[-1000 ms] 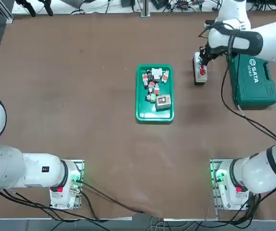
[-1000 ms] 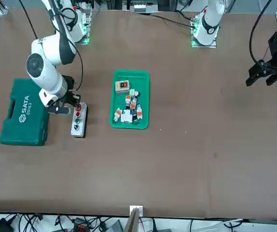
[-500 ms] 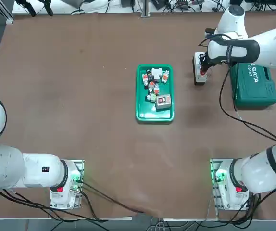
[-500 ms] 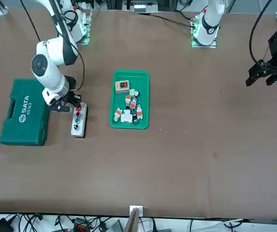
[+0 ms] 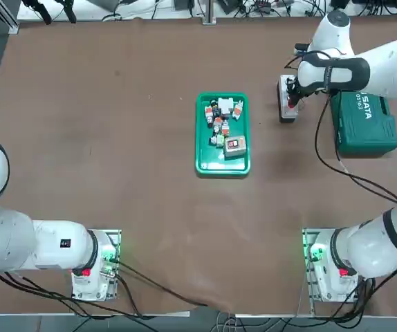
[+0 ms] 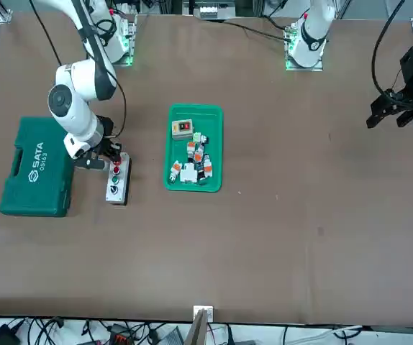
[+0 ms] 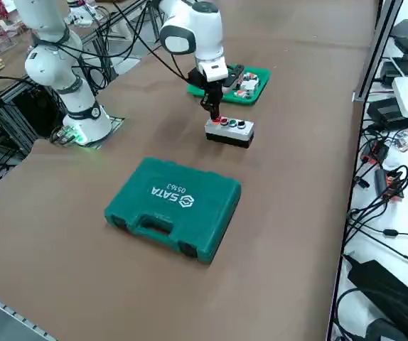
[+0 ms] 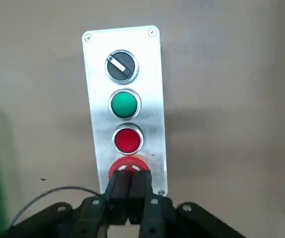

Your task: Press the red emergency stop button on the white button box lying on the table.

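A broad matte brown table fills nearly the whole top view; along the upper edge of that frame runs a strip of cables and clutter at the room's far side. In the right side view, more cables, power bricks and a white device lie on a white surface along the right edge of the frame, and a metal frame stands at the left edge.

The largest thing on the table is a closed green toolbox printed with white lettering, lying flat at the right of the top view; in the front view it sits at the left.

Next in size, a shallow green tray lies near the middle of the top view, slightly above centre. It holds a small grey switch with a red rectangle at its lower end and a loose heap of small white, orange and dark parts at its upper end.

The white button box lies flat between tray and toolbox, upper right of the top view. Its face carries a black rotary knob, a green button, a red button and, at the end, the red emergency stop button.

The right gripper has its fingers pressed together, holding nothing, tips down on the emergency stop button.
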Controlling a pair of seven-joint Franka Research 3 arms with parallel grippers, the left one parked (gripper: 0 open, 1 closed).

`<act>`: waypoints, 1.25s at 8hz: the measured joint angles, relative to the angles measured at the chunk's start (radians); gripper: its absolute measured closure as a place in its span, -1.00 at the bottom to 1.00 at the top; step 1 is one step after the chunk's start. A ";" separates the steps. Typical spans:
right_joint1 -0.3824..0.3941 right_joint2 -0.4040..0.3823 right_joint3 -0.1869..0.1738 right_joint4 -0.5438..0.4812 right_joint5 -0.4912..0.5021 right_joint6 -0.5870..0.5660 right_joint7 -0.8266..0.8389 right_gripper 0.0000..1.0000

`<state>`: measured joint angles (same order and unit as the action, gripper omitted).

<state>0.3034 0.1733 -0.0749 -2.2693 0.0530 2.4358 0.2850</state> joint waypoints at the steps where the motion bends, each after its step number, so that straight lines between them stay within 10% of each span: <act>1: 0.000 0.000 0.000 0.000 0.000 0.000 0.000 0.97; 10: 0.000 0.010 0.000 0.008 -0.004 0.004 0.000 0.97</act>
<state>0.3039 0.1837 -0.0752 -2.2612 0.0494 2.4398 0.2848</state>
